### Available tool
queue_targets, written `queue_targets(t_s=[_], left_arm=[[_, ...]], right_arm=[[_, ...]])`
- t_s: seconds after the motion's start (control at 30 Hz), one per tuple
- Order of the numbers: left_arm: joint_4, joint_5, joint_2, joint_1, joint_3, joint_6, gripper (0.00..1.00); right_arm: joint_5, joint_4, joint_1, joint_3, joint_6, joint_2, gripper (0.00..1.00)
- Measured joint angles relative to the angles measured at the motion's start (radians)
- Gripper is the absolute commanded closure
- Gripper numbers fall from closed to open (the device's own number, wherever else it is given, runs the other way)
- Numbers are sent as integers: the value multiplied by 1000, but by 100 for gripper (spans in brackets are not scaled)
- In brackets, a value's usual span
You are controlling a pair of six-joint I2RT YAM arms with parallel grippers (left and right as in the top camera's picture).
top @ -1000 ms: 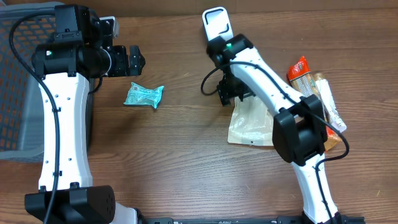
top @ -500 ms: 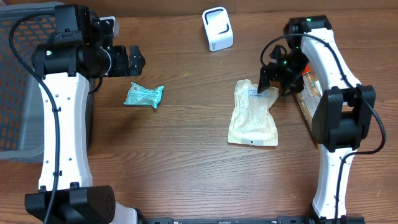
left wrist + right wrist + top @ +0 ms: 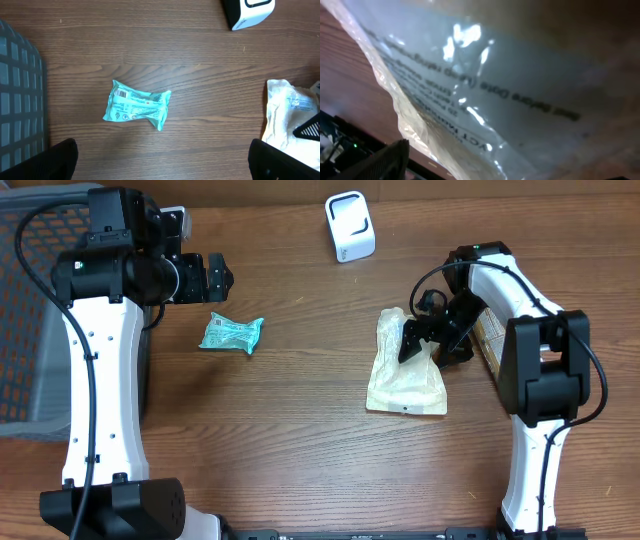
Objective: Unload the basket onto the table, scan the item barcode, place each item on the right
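Over the last second I had swung the right arm away from the white scanner [image 3: 350, 225] at the top centre of the overhead frame, out toward the right edge, and then down. It ended with the right gripper [image 3: 430, 343] low over the upper right part of the beige pouch [image 3: 405, 385], which lay flat on the wood right of centre. The fingers stood spread apart with nothing between them. The right wrist view was filled by the pouch's glossy film and its printed label [image 3: 470, 105], so I was very close, but I could not tell whether a fingertip already touched it.

The pouch itself had not shifted in the last half second, and it sat well apart from the scanner. I judged the scan was not done: the item had yet to be picked up, and this move was the approach for that grasp.

The left gripper [image 3: 215, 277] had stayed in the upper left, wide open and empty. The teal packet [image 3: 231, 333] just below it was untouched and in the same spot.
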Motion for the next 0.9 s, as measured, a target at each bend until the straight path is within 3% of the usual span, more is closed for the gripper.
queue_targets(t_s=[0.1, 0.23, 0.5, 0.67, 0.9], left_arm=[[0, 0, 0, 0, 0, 0, 0], [0, 0, 0, 0, 0, 0, 0], [0, 0, 0, 0, 0, 0, 1], [0, 0, 0, 0, 0, 0, 0], [0, 0, 0, 0, 0, 0, 0]], right_arm=[[2, 35, 5, -11, 12, -2, 74], [-13, 48, 20, -15, 22, -3, 92], [69, -50, 35, 121, 93, -4, 96], [424, -209, 97, 316, 286, -18, 96], [869, -256, 354, 359, 459, -32, 96]])
